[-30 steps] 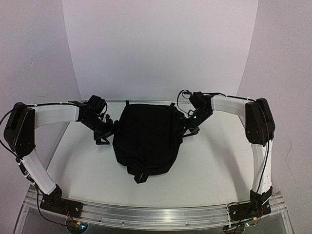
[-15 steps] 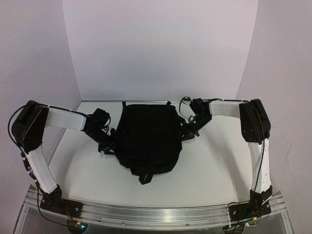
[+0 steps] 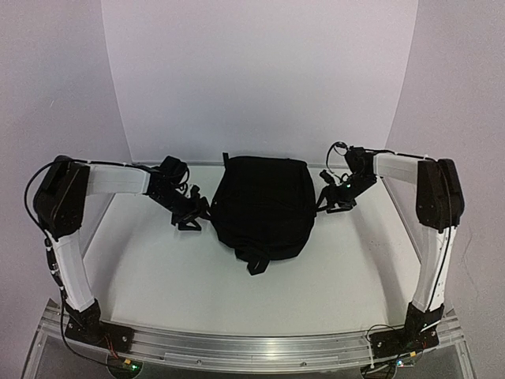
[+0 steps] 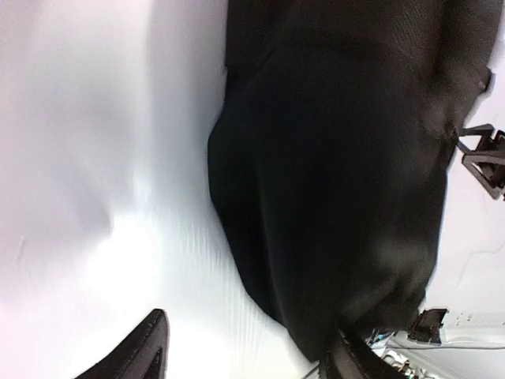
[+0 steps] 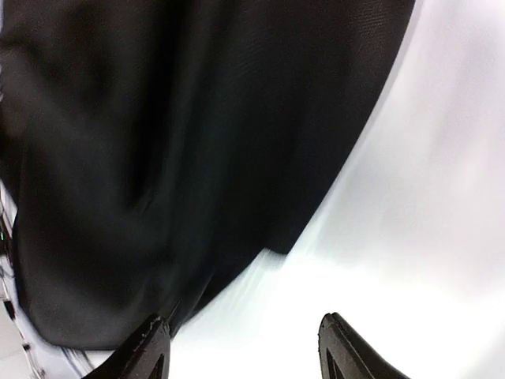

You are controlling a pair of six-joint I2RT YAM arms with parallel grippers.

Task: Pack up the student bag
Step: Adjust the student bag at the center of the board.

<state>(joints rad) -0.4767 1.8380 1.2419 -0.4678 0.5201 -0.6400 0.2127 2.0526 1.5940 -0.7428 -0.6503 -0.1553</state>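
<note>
Plainly the left tool [image 4: 248,355] and right tool [image 5: 245,347] gape empty, flanking the student bag [image 3: 264,207] at its edges.

Left arm [image 3: 117,181] and right arm [image 3: 401,167] with white box-shaped links, bulky black joints, thin black cables, black left gripper [image 4: 246,347], black right gripper [image 5: 242,332]

Student bag [image 3: 264,204]: large soft black fabric backpack, matte, loosely creased. Lay flat and slumped on table [image 3: 158,268], at far middle of table, top end close to table's far edge. End toward table's far edge squarish, end toward table's near edge rounded and narrower. Short black strap [image 3: 254,264] stuck out from rounded end onto table top. Zipper too dark to make out.
</note>
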